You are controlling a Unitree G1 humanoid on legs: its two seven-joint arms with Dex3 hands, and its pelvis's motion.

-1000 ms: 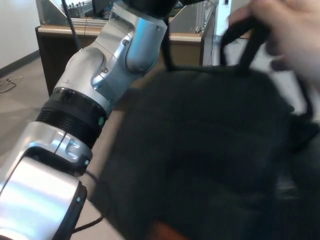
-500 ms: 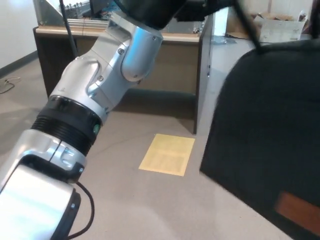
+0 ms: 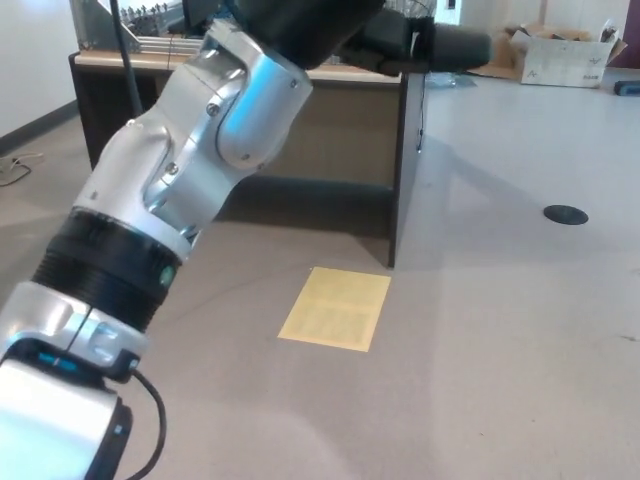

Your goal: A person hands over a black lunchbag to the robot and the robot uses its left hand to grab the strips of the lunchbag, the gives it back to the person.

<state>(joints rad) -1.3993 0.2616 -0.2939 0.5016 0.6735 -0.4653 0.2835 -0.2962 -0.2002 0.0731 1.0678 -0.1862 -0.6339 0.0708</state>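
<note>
Apparently we've handed off: no lunchbag or person shows, and our left hand [image 3: 400, 35] stretches out with nothing in it, fingers apart, above the yellow paper [image 3: 337, 307].

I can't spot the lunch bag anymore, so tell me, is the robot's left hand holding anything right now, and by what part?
Nothing is held. The left hand is raised near the frame's top, and no lunch bag or strap shows anywhere in the picture.

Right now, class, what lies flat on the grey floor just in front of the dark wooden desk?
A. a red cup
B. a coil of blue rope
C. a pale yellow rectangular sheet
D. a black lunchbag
C: a pale yellow rectangular sheet lies flat on the grey floor by the dark wooden desk; no lunchbag shows.
</note>
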